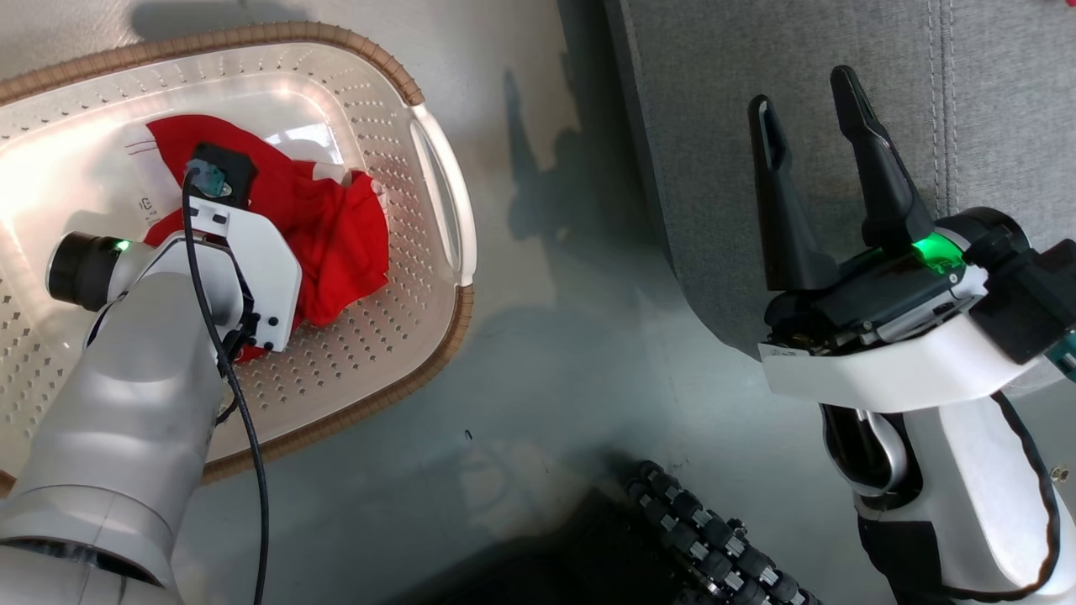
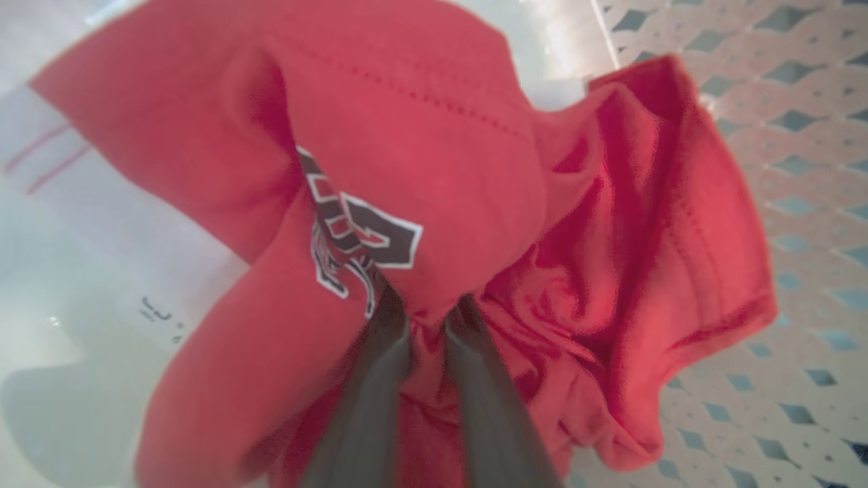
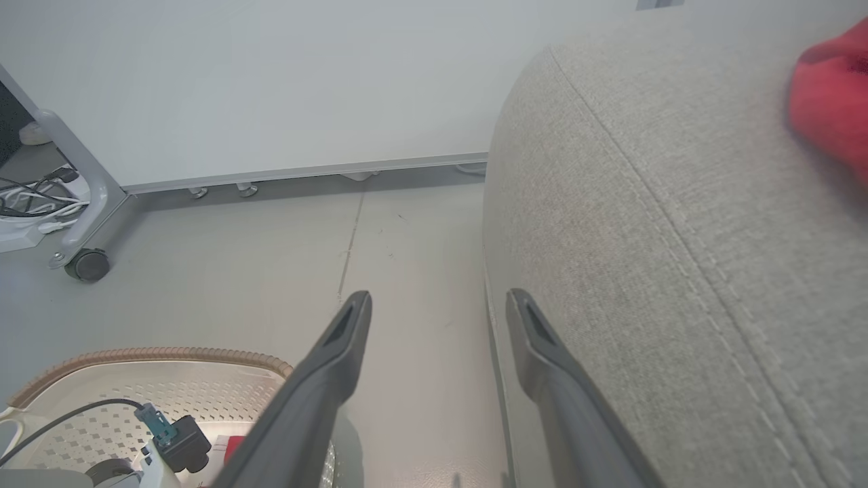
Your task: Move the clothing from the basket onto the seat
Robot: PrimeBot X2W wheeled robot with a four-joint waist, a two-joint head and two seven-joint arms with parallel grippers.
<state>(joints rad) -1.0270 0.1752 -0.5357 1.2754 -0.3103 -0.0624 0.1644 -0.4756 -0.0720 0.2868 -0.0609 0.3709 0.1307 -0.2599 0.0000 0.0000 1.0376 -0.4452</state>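
Soft, light red jersey (image 2: 441, 135) crumpled in the basket (image 1: 437, 168) at ten o'clock. Left gripper (image 2: 428, 305), narrow, seemingly pinches a bunched fold, a sound hold. Right gripper (image 1: 800, 86) wide, empty

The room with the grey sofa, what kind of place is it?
Probably a test room set up like a home: a grey sofa and a laundry basket of red clothing sit on bare floor, with a wheeled metal frame and loose cables by a plain wall.
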